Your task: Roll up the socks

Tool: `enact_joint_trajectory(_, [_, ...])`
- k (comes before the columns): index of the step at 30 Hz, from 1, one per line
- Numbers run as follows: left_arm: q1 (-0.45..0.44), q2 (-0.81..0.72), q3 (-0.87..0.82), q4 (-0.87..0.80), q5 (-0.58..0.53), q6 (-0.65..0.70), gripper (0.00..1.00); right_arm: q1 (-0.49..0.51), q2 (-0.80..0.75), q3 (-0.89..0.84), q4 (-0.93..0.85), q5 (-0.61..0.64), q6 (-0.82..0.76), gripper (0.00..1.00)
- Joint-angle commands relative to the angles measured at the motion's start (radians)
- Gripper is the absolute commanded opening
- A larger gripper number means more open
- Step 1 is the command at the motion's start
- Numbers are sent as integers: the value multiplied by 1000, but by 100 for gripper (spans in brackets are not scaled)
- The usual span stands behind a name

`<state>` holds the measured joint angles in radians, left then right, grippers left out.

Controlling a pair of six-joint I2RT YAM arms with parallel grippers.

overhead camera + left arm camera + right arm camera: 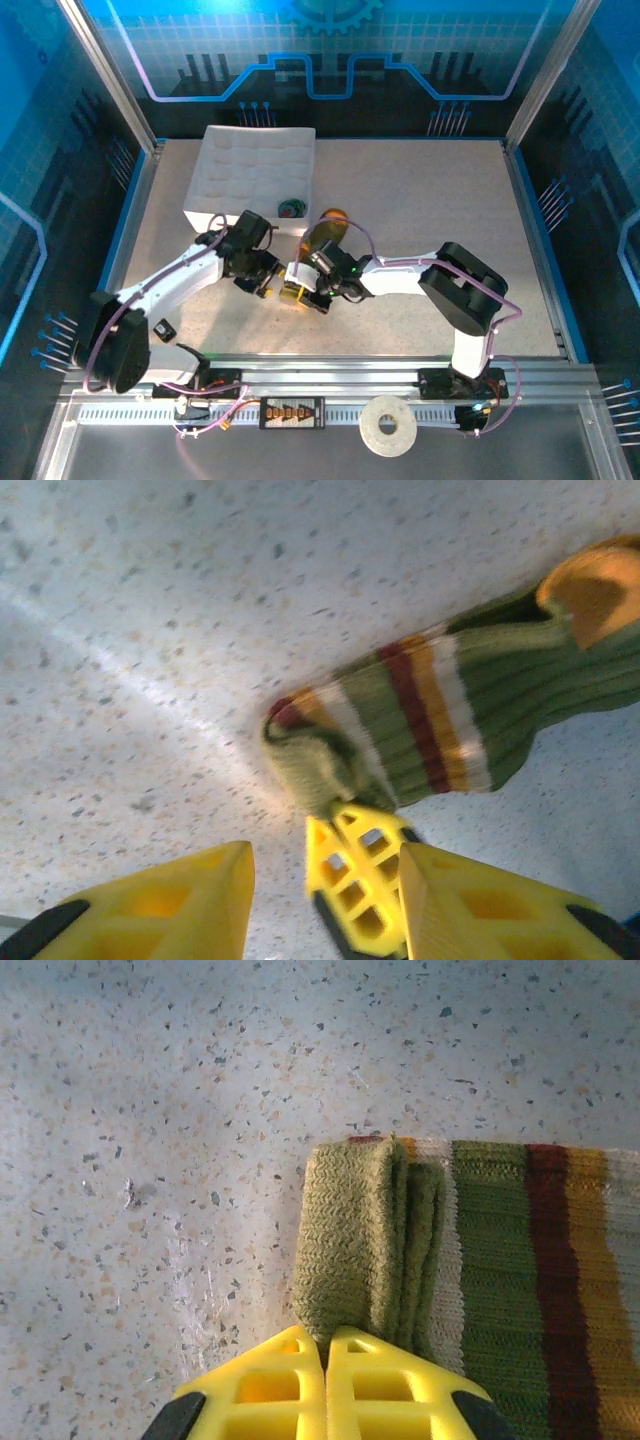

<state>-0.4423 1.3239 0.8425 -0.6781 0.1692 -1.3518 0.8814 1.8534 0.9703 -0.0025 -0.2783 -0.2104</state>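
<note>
Right gripper (326, 1332) was shut, tips at folded end of sock (495, 1290); left gripper (325, 852) stood partly open, empty; both arms bent inward, low over table (430, 200).

Each arm is built of white tube-like links joined by rounded black joint housings, the same on the left arm (175, 278) and the right arm (400, 275). Thin lilac cables (368, 238) run in loose loops behind each tool, back along the links to a black base block (455, 385) at the far end from the tool. The left tool (322, 865) has bright yellow plastic fingers (165, 905), wedge-shaped and tapering to blunt tips. Their faces are moulded with a lattice of recessed pockets. The right tool (325, 1345) has the same yellow lattice fingers. At the root of each finger, away from the tip, sits a rounded black mount (175, 1420). A white block carries each tool's wrist camera housing.
</note>
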Motion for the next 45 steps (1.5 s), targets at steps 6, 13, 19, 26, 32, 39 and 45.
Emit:
enact_joint_trajectory(6, [-52,-62,-149,151,47,10,40,-77,131,24,-218,-212,113,0])
enact_joint_trajectory(13, [-85,11,-199,329,35,-64,47,-115,163,37,-223,-310,177,0])
enact_joint_trajectory(19, [-86,81,-232,418,19,-135,47,-146,191,36,-201,-375,244,0])
enact_joint_trajectory(26, [-88,156,-211,422,1,-171,43,-160,213,36,-172,-414,299,0])
enact_joint_trajectory(32, [-97,223,-158,256,-11,-193,25,-155,191,32,-178,-404,273,0])
enact_joint_trajectory(39, [-101,272,-94,28,1,-224,0,-97,-3,-56,-92,-278,122,32])
enact_joint_trajectory(45, [-97,296,-28,-74,16,-199,0,28,-285,-304,197,114,-82,53])
